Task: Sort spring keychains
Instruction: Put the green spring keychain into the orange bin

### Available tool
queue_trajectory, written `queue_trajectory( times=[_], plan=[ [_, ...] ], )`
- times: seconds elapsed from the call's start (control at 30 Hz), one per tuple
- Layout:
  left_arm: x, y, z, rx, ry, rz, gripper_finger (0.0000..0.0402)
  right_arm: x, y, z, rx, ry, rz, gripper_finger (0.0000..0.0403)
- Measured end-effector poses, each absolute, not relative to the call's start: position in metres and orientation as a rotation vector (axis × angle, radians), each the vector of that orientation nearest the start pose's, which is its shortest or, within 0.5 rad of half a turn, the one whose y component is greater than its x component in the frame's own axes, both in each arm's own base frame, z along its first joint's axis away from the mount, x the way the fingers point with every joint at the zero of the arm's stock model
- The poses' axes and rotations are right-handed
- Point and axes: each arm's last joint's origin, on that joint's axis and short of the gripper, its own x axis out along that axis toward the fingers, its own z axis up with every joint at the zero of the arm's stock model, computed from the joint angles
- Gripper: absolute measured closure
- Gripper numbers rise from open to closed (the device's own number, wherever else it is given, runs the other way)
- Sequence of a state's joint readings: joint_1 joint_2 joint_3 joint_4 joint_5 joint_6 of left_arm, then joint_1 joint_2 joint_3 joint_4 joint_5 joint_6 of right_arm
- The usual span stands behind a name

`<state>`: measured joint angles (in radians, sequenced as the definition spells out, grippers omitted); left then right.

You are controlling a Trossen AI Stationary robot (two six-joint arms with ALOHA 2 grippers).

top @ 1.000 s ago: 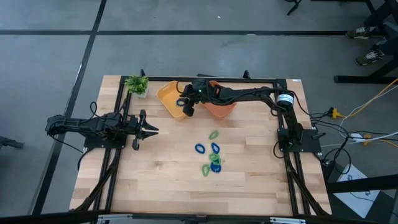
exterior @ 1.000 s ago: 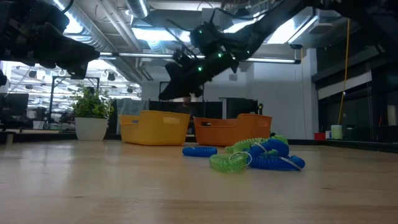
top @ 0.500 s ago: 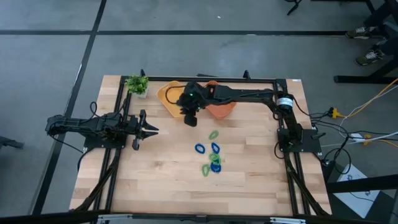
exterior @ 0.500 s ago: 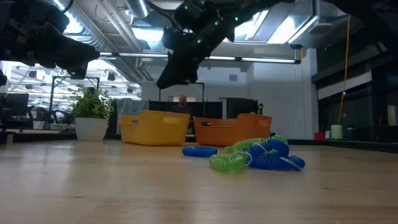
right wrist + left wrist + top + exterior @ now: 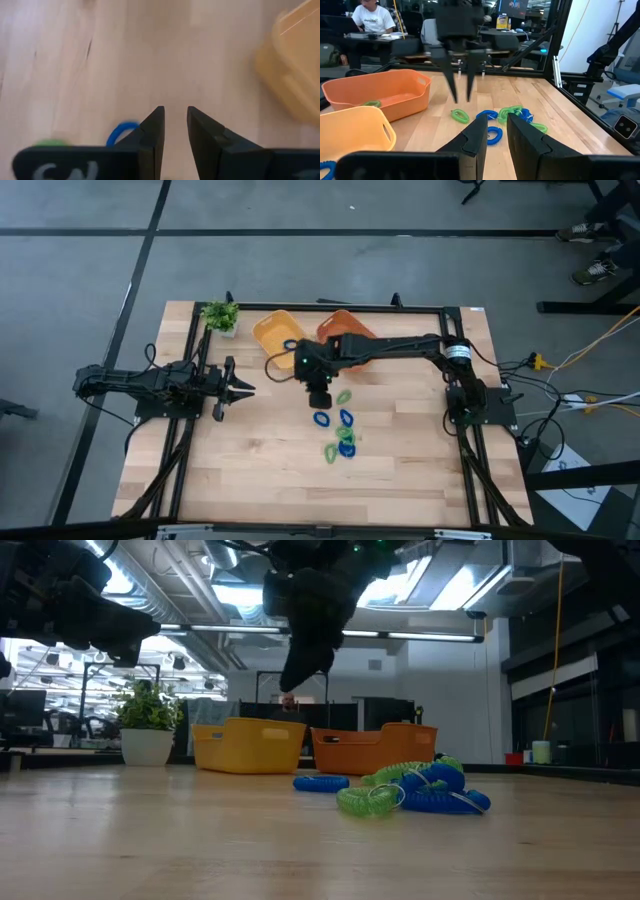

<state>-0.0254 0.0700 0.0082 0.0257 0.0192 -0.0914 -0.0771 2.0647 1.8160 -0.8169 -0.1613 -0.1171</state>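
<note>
Several blue and green spring keychains lie loose on the wooden table: a green one (image 5: pixel 344 396), two blue ones (image 5: pixel 321 419) (image 5: pixel 346 417) and a mixed heap (image 5: pixel 345 442). One blue keychain (image 5: pixel 290 345) lies in the yellow tray (image 5: pixel 270 332), and a green one (image 5: pixel 370 104) lies in the orange tray (image 5: pixel 345 327). My right gripper (image 5: pixel 319 400) hangs above the table between the trays and the loose keychains, pointing steeply down, open by a narrow gap with nothing in it (image 5: pixel 174 112). My left gripper (image 5: pixel 245 389) waits level at the table's left, open and holding nothing.
A small potted plant (image 5: pixel 220 315) stands at the far left corner beside the yellow tray. Black frame rails (image 5: pixel 195 430) run along the table's left, right and far sides. Bare wood lies near the front edge (image 5: pixel 300 490).
My right gripper has swung from above the yellow tray toward the table's near edge, to a spot over the loose keychains, and has tipped from a shallower slant to pointing steeply down. Its finger gap looks the same. The keychains have kept still.
</note>
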Motion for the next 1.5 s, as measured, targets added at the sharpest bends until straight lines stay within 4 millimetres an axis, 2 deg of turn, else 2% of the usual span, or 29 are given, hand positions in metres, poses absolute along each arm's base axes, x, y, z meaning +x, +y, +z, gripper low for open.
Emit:
queue_trajectory(
  times=[0.3,1.0,1.13,1.33,1.5],
  plan=[
    [0.101,-0.003,0.163,-0.091,0.038,-0.043,0.0334,0.432,-0.007,0.244,-0.032,1.187,0.216,0.032],
    [0.101,-0.003,0.163,-0.091,0.038,-0.043,0.0333,0.4,-0.004,0.235,0.008,1.519,0.235,0.032],
    [0.101,-0.003,0.163,-0.091,0.038,-0.043,0.0333,0.396,-0.004,0.226,0.018,1.564,0.233,0.032],
    [0.101,-0.003,0.163,-0.091,0.038,-0.043,0.0332,0.382,-0.004,0.199,0.079,1.686,0.19,0.032],
    [0.101,-0.003,0.163,-0.091,0.038,-0.043,0.0334,0.372,-0.001,0.183,0.103,1.752,0.182,0.032]
  ],
)
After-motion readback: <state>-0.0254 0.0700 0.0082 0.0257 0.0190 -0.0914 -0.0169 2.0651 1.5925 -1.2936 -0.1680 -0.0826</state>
